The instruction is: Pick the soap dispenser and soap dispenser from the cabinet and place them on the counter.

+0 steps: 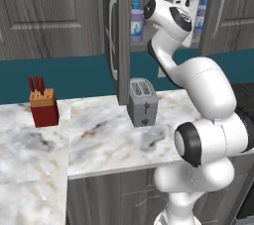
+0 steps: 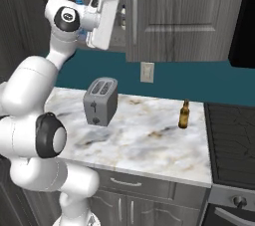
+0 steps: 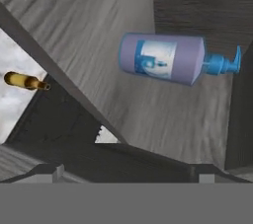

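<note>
Marbled white-and-grey bench (image 1: 104, 140) runs across the kitchen under a teal wall, and up above it the grey wood-grain cabinet (image 1: 121, 35) stands with its doors swung open. On the shelf inside, two lavender soap dispensers are in play: the left soap dispenser (image 1: 136, 21) stands upright just behind the edge of the open door, and the right soap dispenser (image 1: 201, 17) peeks out past the robot's wrist, partly hidden by it. Both are on the shelf, neither on the bench.

The white arm is raised high, its hand level with the cabinet opening and right in front of it. The gripper (image 3: 126, 168) shows in the hand view with the tips of its jaws far apart at the bottom corners, wide open and holding nothing. That same view, rolled sideways, catches one soap dispenser (image 3: 165, 59) ahead on the grey shelf, clear of the jaws, its blue pump pointing to the right of the picture and its blue-white label facing the camera.

Down on the bench, a silver toaster (image 1: 143, 102) sits below the open door. A red knife block (image 1: 43, 107) stands off to the left, well apart from it. From the right base view, a brown bottle (image 2: 184, 114) stands upright near the dark stovetop (image 2: 231, 140), and a pale outlet plate (image 2: 147, 72) sits on the teal wall.
</note>
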